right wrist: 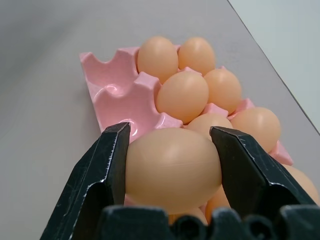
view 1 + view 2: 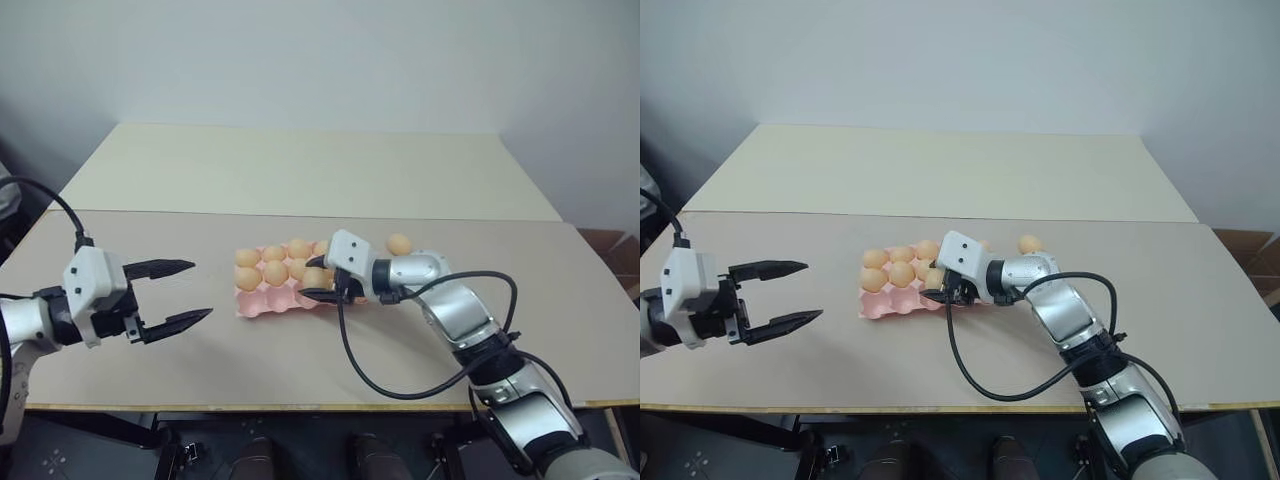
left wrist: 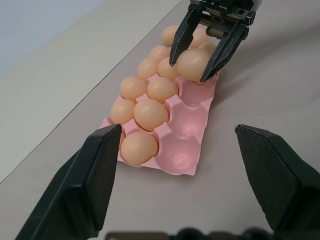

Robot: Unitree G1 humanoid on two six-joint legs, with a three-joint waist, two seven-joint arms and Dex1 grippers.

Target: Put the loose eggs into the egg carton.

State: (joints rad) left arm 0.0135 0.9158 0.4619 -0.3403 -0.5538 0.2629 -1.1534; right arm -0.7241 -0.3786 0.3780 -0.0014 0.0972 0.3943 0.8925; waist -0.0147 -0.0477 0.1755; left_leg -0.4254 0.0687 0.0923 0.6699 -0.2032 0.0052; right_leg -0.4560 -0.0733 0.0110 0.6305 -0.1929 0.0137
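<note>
– Where's your right gripper (image 2: 321,280)?

– Over the near row of the egg carton (image 2: 262,303), my 2 fingers pinching an egg (image 1: 172,170) between them, above the pink cups.

– And the other eggs?

– Several sit in the carton's far cups; 1 loose egg (image 2: 399,244) lies on the table (image 2: 250,360) at about 2 o'clock from the carton.

– Your left gripper (image 2: 180,293)?

– Spread wide, holding nothing, well apart at 9 o'clock.

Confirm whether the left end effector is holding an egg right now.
No. The left end effector hangs open and empty beside the egg carton, while the right end effector grips an egg.
</note>
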